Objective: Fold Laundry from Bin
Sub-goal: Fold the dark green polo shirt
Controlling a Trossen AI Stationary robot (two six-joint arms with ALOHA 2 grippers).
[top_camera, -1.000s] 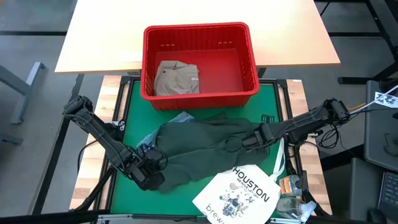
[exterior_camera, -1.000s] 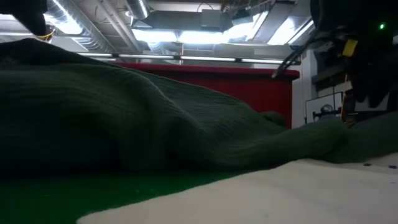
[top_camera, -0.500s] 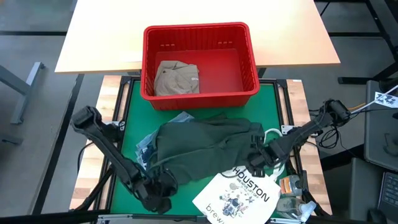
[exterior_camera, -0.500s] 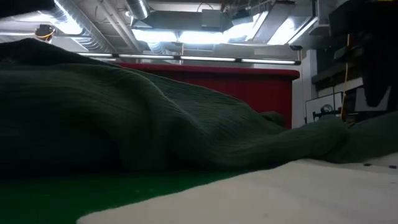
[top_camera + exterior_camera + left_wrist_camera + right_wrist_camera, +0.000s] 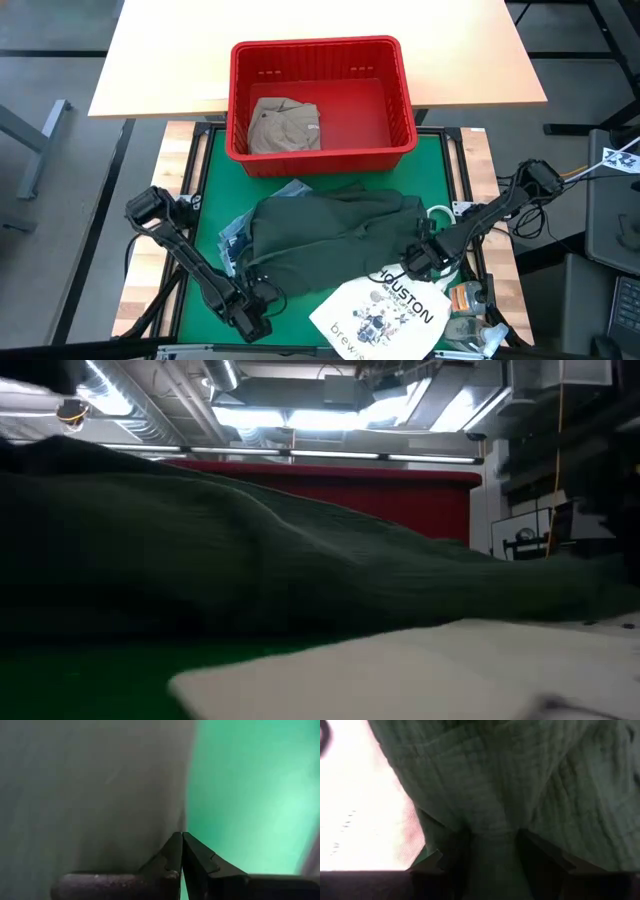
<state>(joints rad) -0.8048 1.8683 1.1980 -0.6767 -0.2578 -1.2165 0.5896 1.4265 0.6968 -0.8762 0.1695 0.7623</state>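
Lying at the counter's near edge, the white tote bag point(image 5: 385, 312) overlapped the green mat point(image 5: 200, 290). At the near left corner the left gripper point(image 5: 262, 300) had its fingers point(image 5: 181, 854) pressed fully together at the dark green garment's point(image 5: 330, 232) hem; whether cloth was caught between them could not be told. Toward the near right corner, the right gripper point(image 5: 418, 258) held a bunched fold of that garment. Light blue denim point(image 5: 236, 232) peeked out beneath it. At the far edge, the red bin point(image 5: 320, 150) held a khaki garment point(image 5: 284, 126).
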